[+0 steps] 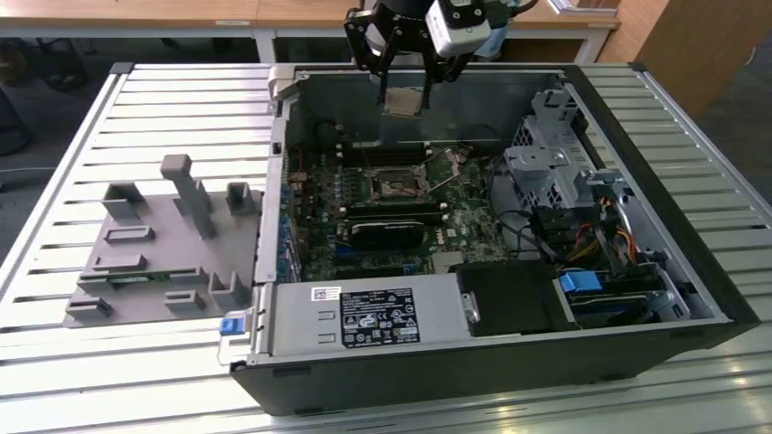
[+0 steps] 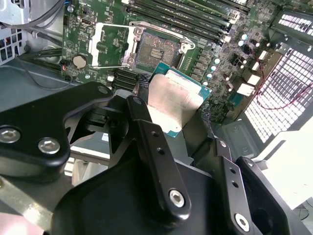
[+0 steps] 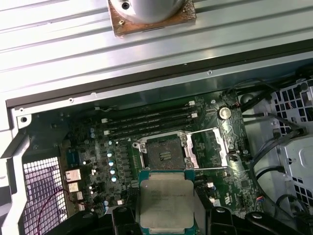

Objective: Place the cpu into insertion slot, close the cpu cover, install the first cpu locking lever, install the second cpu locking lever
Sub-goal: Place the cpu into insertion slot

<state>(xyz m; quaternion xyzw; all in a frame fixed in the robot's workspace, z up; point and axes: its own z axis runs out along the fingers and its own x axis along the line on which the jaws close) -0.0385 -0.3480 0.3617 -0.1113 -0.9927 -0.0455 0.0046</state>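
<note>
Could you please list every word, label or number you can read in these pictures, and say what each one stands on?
No text can be read.
Power supply label: lines of print and marks, too small to read.
White sticker on the same housing: too small to read.
Top of the cpu: faint engraved lines, illegible.
Green circuit board: tiny white markings, illegible.

A silver ribbed-metal table (image 1: 157, 99) of long parallel slats spans the scene, and bright light glares off its nearer slats; the same slats appear in the first wrist view (image 3: 58, 29). Beyond it stand pale wooden desks on white frames (image 1: 181, 11) and a brown wooden cabinet panel (image 1: 693, 45), over a dark grey floor (image 1: 748, 127).
</note>
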